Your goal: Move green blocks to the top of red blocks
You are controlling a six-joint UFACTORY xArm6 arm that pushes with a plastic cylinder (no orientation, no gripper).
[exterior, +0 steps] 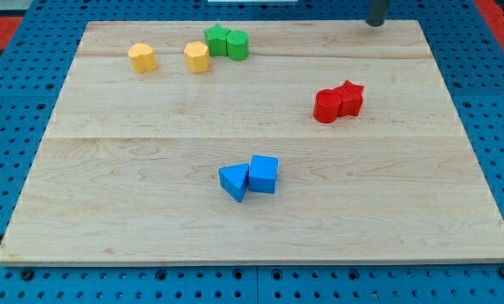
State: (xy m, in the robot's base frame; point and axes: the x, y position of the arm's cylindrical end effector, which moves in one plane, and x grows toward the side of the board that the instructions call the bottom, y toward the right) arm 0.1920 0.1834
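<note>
A green star block (217, 40) and a green cylinder block (237, 45) sit touching each other near the view's top, left of centre. A red cylinder block (326, 106) and a red star block (349, 97) sit touching at the view's right of centre. The green pair lies up and to the left of the red pair, well apart. My tip (376, 23) shows at the view's top edge, right of the green blocks and above the red blocks, touching no block.
A yellow heart block and a yellow hexagonal block (142, 57) (197, 57) lie left of the green pair, the nearer one almost touching the green star. A blue triangular block (233, 181) and a blue cube (263, 174) sit together at lower centre. The wooden board (108, 194) rests on blue pegboard.
</note>
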